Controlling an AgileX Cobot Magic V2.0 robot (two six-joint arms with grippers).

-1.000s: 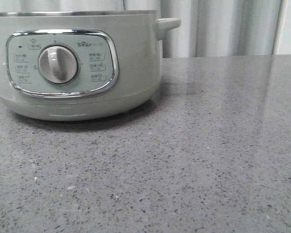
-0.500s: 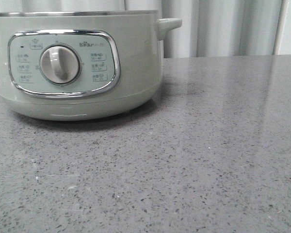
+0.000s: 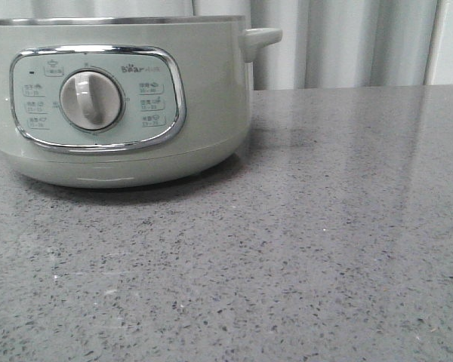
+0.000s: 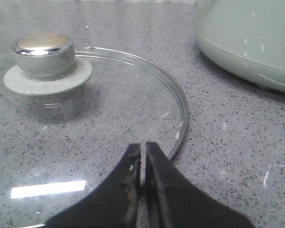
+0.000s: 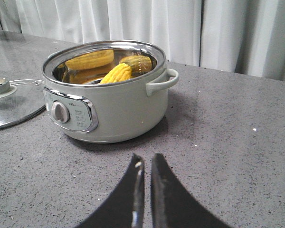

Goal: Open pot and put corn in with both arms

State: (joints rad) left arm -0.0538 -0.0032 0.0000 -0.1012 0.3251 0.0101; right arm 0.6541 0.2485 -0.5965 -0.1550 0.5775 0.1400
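The pot (image 5: 107, 95) stands uncovered on the grey worktop (image 3: 325, 249), toward its far left part and near the back edge by the curtain (image 3: 347, 41); its control panel (image 3: 97, 98) faces the front edge and its small side handle (image 5: 162, 81) points right. The corn (image 5: 116, 73) lies inside the pot, leaning against the steel wall; the other yellow shapes around it may be its reflections, though the view is too small to be sure. The glass lid (image 4: 85, 137) lies flat on the worktop just left of the pot, knob (image 4: 43, 54) up. The left gripper (image 4: 142, 156) hovers over the lid's near rim, jaws nearly closed and holding nothing. The right gripper (image 5: 145, 168) hangs in front of the pot, jaws close together, also holding nothing
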